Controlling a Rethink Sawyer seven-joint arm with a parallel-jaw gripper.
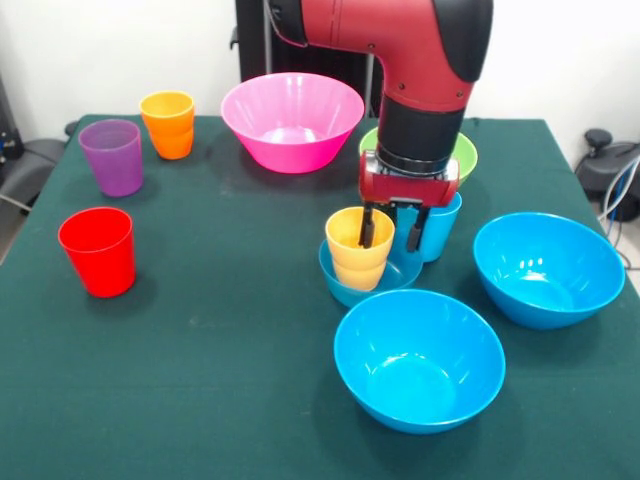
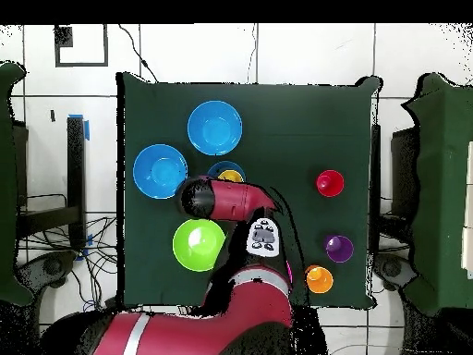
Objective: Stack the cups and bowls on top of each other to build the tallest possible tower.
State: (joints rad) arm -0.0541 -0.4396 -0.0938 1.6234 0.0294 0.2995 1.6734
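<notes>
My gripper point(image 1: 392, 238) is open and straddles the right rim of the yellow-orange cup point(image 1: 357, 250): one finger is inside the cup, the other outside. That cup stands upright in the small blue bowl point(image 1: 345, 285), also in the overhead view point(image 2: 224, 169). A light blue cup point(image 1: 444, 226) stands just behind the gripper. Two large blue bowls point(image 1: 418, 358) point(image 1: 547, 268) sit nearer the camera. The green bowl point(image 1: 464, 158) is partly hidden behind the arm. The pink bowl point(image 1: 292, 120) stands at the back. The red point(image 1: 98, 251), purple point(image 1: 112, 156) and orange point(image 1: 168, 124) cups stand at the left.
The dark green cloth point(image 1: 200, 380) covers the table. In the overhead view the arm point(image 2: 231, 199) hides the gripper and most of the pink bowl. Chairs and cables lie beyond the table's sides.
</notes>
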